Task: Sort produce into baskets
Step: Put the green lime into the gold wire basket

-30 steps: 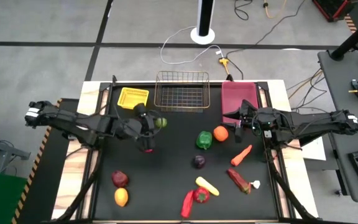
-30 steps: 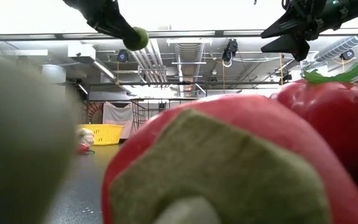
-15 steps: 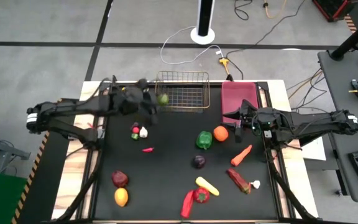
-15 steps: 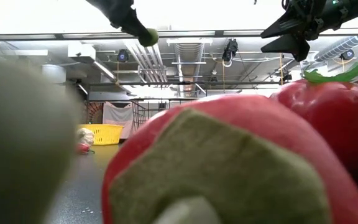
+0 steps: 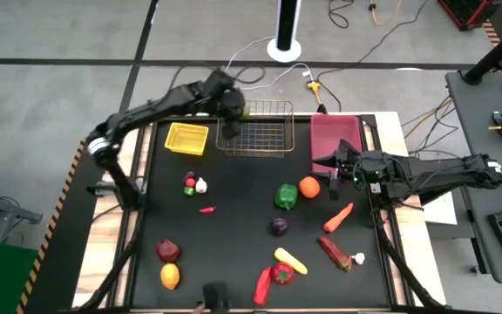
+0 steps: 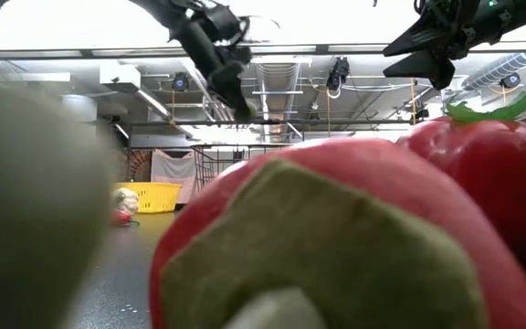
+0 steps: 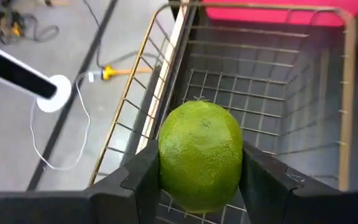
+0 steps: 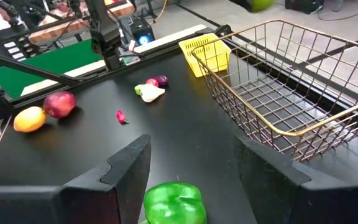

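My left gripper [image 5: 239,108] is shut on a green lime [image 7: 201,155], high above the far left corner of the wire basket [image 5: 255,129]. The yellow tray [image 5: 186,137] stands to the basket's left and the pink bin [image 5: 335,139] to its right. My right gripper [image 5: 328,166] is open and empty, hovering in front of the pink bin, above the orange [image 5: 309,186] and the green pepper [image 8: 174,202]. The other produce lies on the black table. My left gripper pinches the lime by its two opposite sides [image 7: 166,168] between its two fingers [image 7: 138,180]. The fingers slant down from above. The lime is lifted clear, above the basket's wire floor and near its far left rim [image 7: 166,68].
On the table lie a radish and garlic [image 5: 194,184], a small red chili [image 5: 206,209], a purple fruit [image 5: 279,226], a carrot [image 5: 339,217], an apple [image 5: 168,251], a lemon [image 5: 170,276] and several red and yellow pieces near the front [image 5: 281,273].
My left gripper has risen and gone from the middle left of the table toward the far edge, carrying the lime to above the wire basket's far left corner. The radish and garlic that the arm covered now show.
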Action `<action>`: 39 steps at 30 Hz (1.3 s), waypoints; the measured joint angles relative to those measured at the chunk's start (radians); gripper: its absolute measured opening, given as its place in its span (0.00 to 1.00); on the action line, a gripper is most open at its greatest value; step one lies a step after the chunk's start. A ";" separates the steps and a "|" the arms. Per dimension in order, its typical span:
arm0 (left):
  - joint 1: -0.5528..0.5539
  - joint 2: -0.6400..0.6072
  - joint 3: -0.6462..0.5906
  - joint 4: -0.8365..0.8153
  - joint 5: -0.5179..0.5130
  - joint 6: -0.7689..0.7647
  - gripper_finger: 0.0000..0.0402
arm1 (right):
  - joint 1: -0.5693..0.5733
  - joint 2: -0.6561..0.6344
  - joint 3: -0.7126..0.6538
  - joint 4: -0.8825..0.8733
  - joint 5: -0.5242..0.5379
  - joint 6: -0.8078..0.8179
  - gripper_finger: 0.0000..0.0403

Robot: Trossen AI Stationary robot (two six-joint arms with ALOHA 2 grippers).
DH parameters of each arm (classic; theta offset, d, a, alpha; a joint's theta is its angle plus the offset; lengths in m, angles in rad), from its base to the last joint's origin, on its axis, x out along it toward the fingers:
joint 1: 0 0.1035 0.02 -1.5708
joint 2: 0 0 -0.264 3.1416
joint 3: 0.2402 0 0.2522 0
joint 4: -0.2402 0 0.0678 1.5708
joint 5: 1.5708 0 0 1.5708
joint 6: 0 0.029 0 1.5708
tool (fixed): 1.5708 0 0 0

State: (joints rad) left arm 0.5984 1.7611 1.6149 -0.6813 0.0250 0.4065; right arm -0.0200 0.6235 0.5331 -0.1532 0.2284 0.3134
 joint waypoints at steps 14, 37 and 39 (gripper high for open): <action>0.023 0.372 0.370 -0.348 -0.006 -0.180 0.40 | 0.000 0.000 0.000 -0.019 0.000 0.000 0.54; 0.017 0.470 0.401 -0.392 -0.008 -0.233 0.48 | 0.000 0.000 0.000 -0.026 0.000 0.005 0.54; 0.017 0.470 0.401 -0.392 -0.008 -0.233 0.50 | 0.000 0.000 0.000 -0.026 0.000 0.008 0.54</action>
State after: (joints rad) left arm 0.6151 2.2314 2.0159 -1.0733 0.0166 0.1738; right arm -0.0200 0.6235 0.5331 -0.1791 0.2287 0.3218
